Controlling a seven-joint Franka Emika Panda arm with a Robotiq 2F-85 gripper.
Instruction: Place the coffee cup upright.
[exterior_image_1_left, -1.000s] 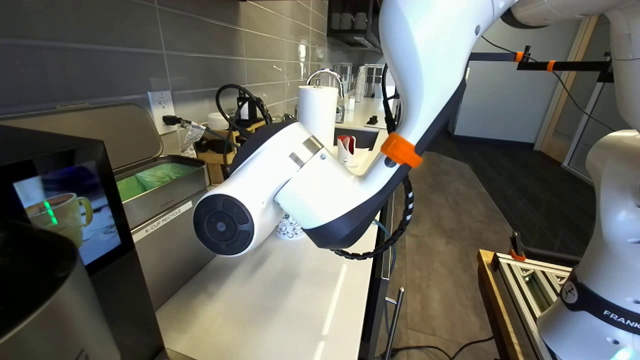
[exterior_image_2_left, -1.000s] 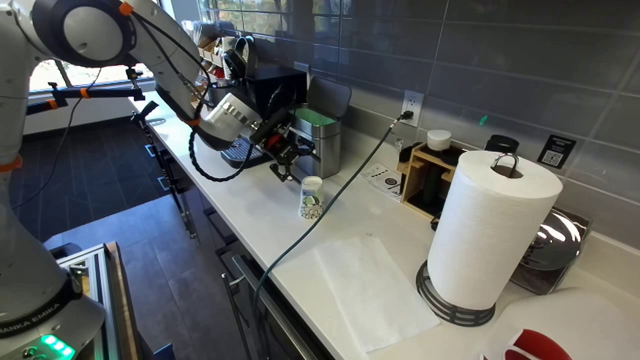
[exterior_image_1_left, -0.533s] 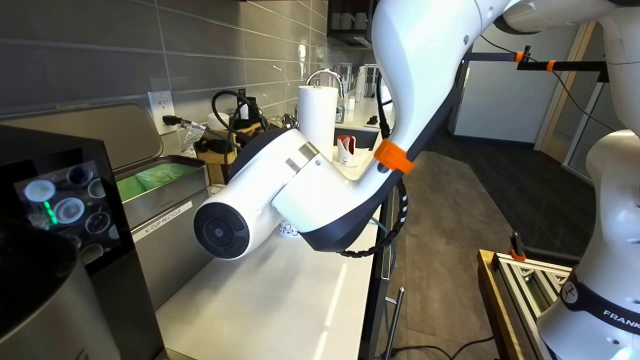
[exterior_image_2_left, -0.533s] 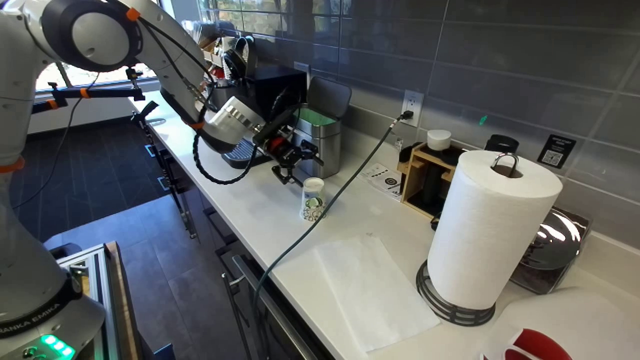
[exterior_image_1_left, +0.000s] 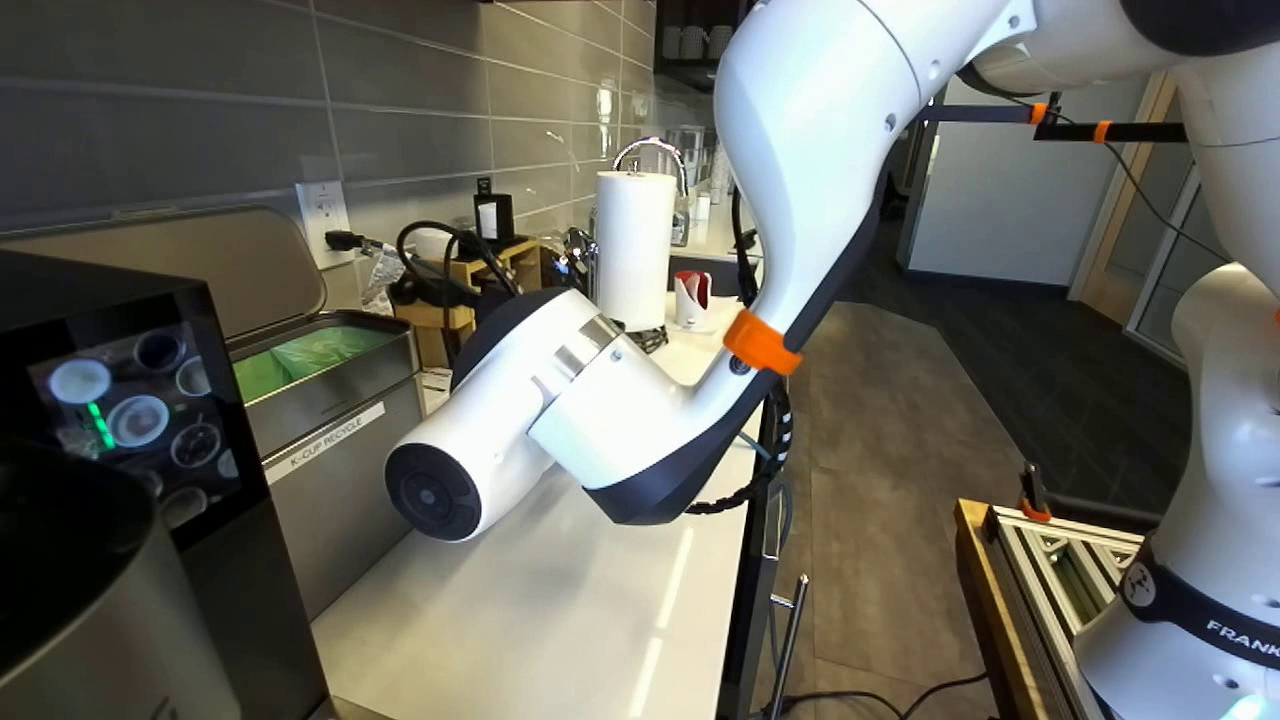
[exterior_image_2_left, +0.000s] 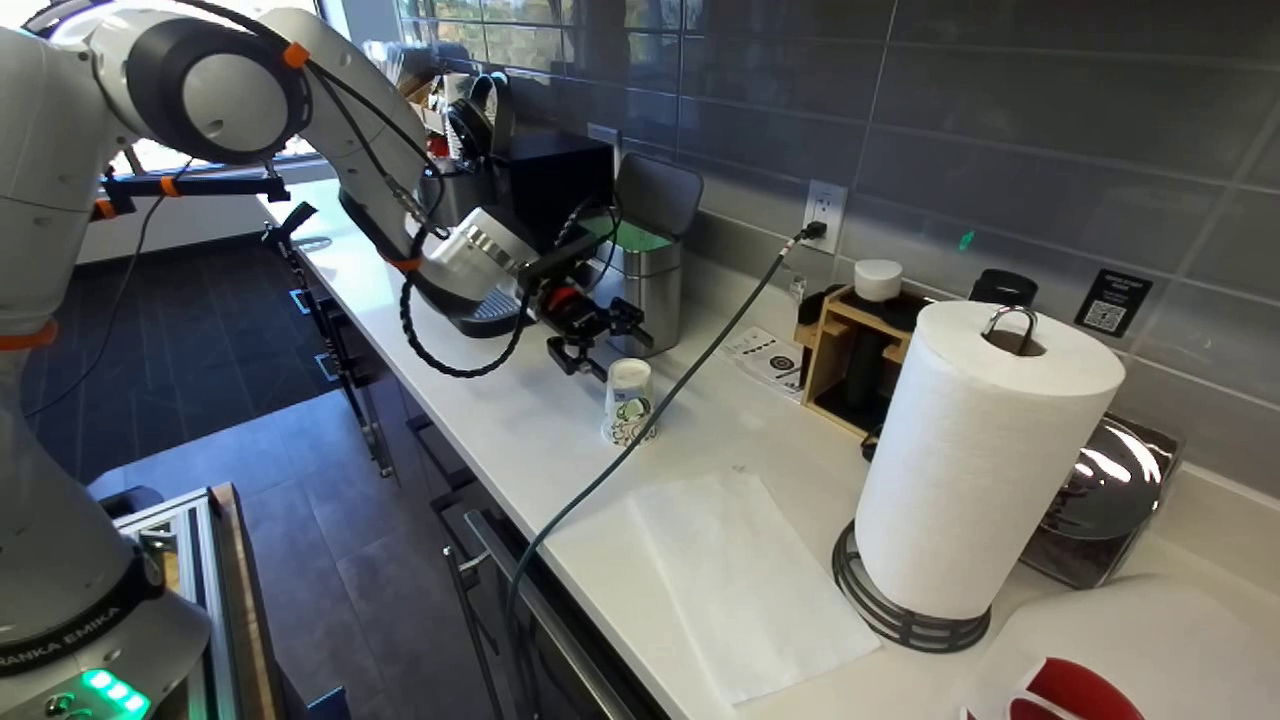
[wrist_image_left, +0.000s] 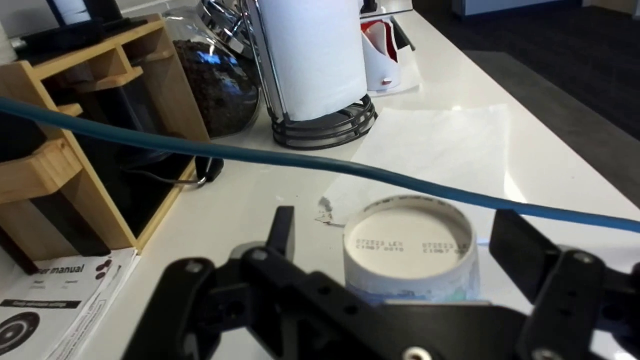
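Arm: reaches further along the counter than a second ago; in an exterior view it now hides the coffee cup, whose printed side peeps out beneath it in the earlier pictures.
Cup's place: upside down on the counter, between the fingers; it sits slightly nearer the paper sheet than a second ago, so it is probably being nudged.
Gripper: spread wide, one finger either side of the cup with gaps showing; nothing is held.
Cup's turn: the reach looks nearly done, so a squeeze, a lift and a flip should follow; more pushing could topple it.
Cup base: stamped twice, "072523 LEX" above what looks like "C1067 0010" (a batch code, at a guess).
Recycle bin: "K-CUP RECYCLE" on a white strip.
Manual: "er manual", its start covered.
Robot base: "RANKA EMIKA", the first letter cut off.
Wall notice: a square code; words too small to read.
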